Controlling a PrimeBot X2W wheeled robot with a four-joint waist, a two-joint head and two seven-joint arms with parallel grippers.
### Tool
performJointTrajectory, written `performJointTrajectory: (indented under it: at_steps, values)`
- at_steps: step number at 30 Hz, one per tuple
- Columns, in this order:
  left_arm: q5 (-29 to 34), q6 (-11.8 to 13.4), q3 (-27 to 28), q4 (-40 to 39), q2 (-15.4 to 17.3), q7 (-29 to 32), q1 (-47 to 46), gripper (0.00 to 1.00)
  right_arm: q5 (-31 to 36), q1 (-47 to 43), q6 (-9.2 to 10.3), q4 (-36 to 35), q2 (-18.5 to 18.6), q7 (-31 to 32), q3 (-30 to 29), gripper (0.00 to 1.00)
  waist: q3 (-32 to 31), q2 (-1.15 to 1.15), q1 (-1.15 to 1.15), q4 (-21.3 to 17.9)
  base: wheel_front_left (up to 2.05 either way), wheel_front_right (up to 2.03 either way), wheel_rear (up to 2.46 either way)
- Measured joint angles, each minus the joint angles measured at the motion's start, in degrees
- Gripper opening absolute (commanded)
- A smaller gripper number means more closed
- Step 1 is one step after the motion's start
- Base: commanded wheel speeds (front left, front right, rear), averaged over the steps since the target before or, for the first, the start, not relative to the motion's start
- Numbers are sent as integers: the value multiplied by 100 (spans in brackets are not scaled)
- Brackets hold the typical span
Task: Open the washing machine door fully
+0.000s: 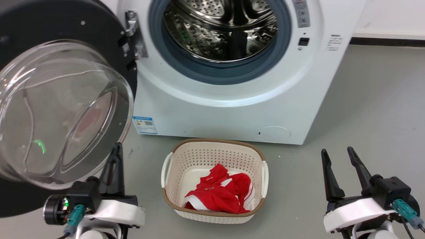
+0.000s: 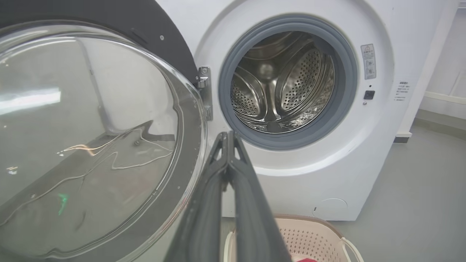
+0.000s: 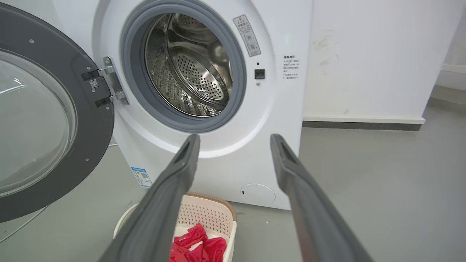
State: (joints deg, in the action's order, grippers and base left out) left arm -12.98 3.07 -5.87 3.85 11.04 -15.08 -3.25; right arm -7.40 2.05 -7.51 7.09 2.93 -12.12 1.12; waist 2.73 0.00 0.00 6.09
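The fingers (image 2: 213,196) of the left gripper (image 2: 227,135) are pressed together with no gap and nothing between them. They point toward the washing machine (image 1: 232,109) and stand just beside the lower edge of the washing machine door (image 1: 63,106). In the head view the tips overlap the door's rim, so contact cannot be confirmed; the left wrist view suggests a narrow clearance. The fingers of the right gripper (image 1: 337,152) are spread wide and empty, well apart from the door, above the floor (image 1: 375,116) to the right of the laundry basket (image 1: 212,142).

Door position: the door hangs on the hinge (image 1: 134,33), on the robot's left of the drum mouth (image 1: 220,30). It stands well away from the front panel, with the glass bowl turned toward the robot. The drum mouth and its grey gasket are entirely uncovered.

Task status: unlatching and the main swing are judged complete. At most a short final push toward the hinge stop is left; the pictures do not show whether the hinge has any travel to spare.

The basket stands on the floor directly in front of the machine and holds a red garment (image 1: 219,194). It appears clear of the door's arc.
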Motion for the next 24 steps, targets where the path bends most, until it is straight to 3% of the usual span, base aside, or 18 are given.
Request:
performJointTrajectory:
  at_steps: [1, 2, 4, 5, 24]
  values:
    - [63, -7, -47, 54, -2, 0, -12, 0, -1, -18, 0, 8, -1, 0, -12, 100, -20, 0, 0, -57, 0, 0, 0]
    - [91, -13, -81, 105, -11, 0, -24, 10, -1, -44, 0, 10, 0, -1, -32, 100, -40, 0, 0, -108, 0, 0, 0]
    - [127, -33, -107, 174, -38, 0, -42, 67, -1, -118, 0, 13, 0, -1, -57, 100, -79, 0, 0, -200, 0, 0, 0]
    - [135, -32, -111, 199, -48, 0, -52, 100, -1, -131, 0, 11, 0, -1, -65, 100, -95, 0, 0, -242, 0, 0, 0]
    - [297, -57, -109, 500, -111, 0, -127, 100, -3, -211, 0, -15, 0, 40, -55, 100, -154, 0, 0, -437, 0, 0, 0]
